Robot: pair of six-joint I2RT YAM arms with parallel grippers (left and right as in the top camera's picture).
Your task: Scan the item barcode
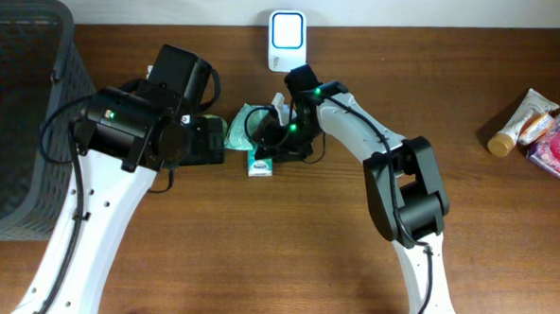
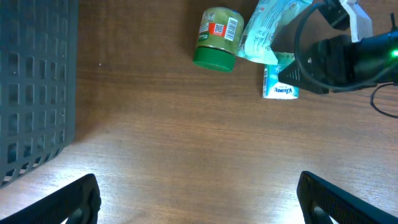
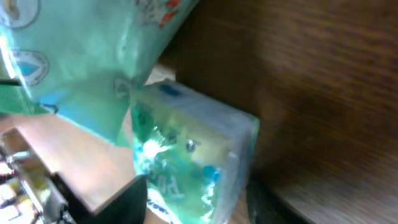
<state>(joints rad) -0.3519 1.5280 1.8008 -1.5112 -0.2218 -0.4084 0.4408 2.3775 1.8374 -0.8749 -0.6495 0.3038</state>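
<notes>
Right end effector (image 3: 199,205) astride small teal-and-white plastic-wrapped tissue pack (image 3: 193,155)

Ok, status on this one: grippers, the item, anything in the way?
Left gripper open, empty. Right gripper straddles the small blue-and-white tissue pack, grip unconfirmed. Teal plastic pouch lies against the pack; green jar beside the pouch.

tissue pk (image 2: 280,86) just before pouch (image 2: 264,30), jar (image 2: 217,38) left

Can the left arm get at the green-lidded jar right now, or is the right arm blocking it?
Probably yes. The jar lies on its side with bare table in front of it, the left gripper is open, and the right gripper is over at the tissue pack, past the pouch.
</notes>
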